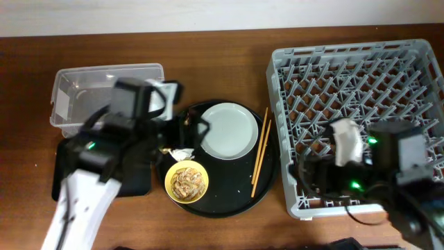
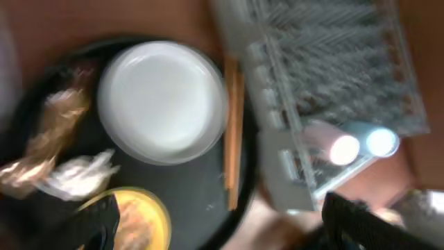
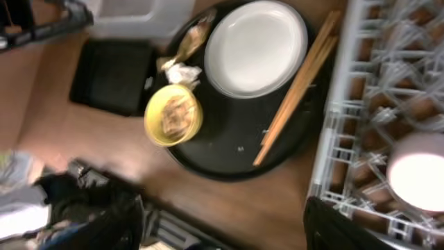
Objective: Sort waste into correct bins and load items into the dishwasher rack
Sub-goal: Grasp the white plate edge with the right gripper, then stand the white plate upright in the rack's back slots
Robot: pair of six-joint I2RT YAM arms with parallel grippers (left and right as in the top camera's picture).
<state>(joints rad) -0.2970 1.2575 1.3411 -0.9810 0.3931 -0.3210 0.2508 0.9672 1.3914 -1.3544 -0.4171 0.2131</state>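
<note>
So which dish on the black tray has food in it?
The small yellow bowl, which holds brownish scraps. The pale round plate beside it looks empty.

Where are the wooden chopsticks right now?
In the overhead view, the chopsticks lie along the right edge of the round black tray, between the pale plate and the grey rack.

The counter is smooth brown wood; the rack is grey plastic, the tub clear plastic. The pale plate looks glossy, the chopsticks are bare wood, the crumpled foil wrapper shiny gold.
</note>
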